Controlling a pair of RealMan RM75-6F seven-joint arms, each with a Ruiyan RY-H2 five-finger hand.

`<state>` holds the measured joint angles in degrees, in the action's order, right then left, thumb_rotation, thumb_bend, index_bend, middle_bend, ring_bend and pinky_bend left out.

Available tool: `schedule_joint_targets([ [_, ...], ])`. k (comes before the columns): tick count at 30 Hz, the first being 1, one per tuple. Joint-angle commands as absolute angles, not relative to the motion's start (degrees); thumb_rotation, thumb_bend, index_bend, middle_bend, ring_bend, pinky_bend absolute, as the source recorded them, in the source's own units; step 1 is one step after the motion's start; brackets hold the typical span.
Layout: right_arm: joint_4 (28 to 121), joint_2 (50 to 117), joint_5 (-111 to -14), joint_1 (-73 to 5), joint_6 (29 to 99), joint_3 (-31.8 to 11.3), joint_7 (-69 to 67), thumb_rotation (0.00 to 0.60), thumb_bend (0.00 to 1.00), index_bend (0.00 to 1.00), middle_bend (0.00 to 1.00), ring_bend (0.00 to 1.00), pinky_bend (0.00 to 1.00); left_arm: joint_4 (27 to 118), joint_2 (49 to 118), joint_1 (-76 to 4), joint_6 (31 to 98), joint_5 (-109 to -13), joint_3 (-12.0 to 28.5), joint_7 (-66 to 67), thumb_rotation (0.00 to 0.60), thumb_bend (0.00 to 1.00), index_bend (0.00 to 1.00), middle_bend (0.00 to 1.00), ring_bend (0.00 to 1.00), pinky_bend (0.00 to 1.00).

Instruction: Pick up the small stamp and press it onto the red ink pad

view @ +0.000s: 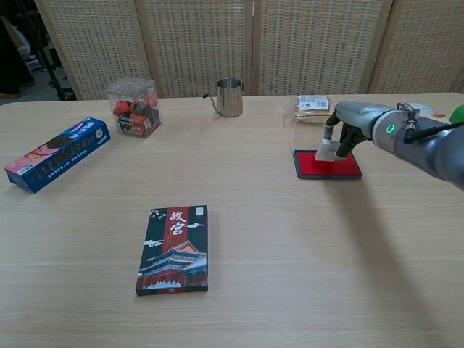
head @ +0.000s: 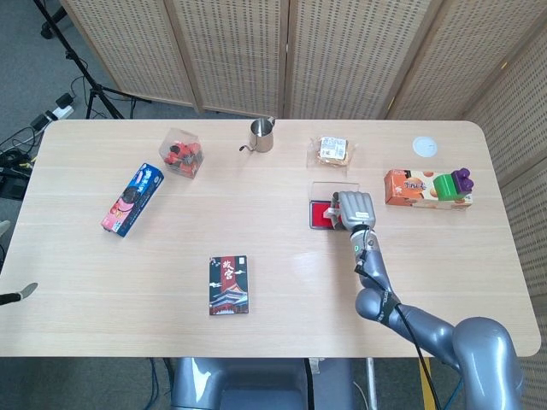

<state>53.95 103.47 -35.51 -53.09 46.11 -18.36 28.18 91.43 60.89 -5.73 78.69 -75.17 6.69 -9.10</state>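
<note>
The red ink pad (view: 328, 164) lies in its black tray on the right half of the table, with its clear lid standing open behind it. My right hand (view: 346, 129) grips the small white stamp (view: 325, 149) and holds it down on the pad's left part. In the head view the right hand (head: 355, 207) covers only the right part of the ink pad (head: 321, 214) and the stamp shows at the fingers' left. My left hand is seen only as a fingertip (head: 24, 291) at the far left edge; its state does not show.
A dark patterned box (head: 228, 285) lies at the front centre. A blue snack box (head: 132, 199), a clear box of red items (head: 182, 152), a metal cup (head: 261, 135) and a wrapped snack (head: 332, 150) sit further back. An orange carton (head: 426, 189) is at the right.
</note>
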Motion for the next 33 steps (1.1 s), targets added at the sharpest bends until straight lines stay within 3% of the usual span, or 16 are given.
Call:
schedule_joint_targets([
  [1, 53.6, 103.7, -35.5, -53.2, 46.0, -18.4, 28.3, 0.6, 0.62, 0.57, 0.95, 1.0, 1.0, 91.4, 60.9, -5.7, 78.7, -75.1, 6.7, -9.1, 0.6, 0.01, 0.0, 0.0, 0.0, 0.0],
  [33, 52.6, 105.0, -35.3, -52.5, 45.7, -18.9, 29.3, 0.6, 0.62, 0.57, 0.95, 1.0, 1.0, 91.2, 60.5, -5.3, 79.3, -75.5, 6.7, -10.7, 0.6, 0.01, 0.0, 0.0, 0.0, 0.0],
])
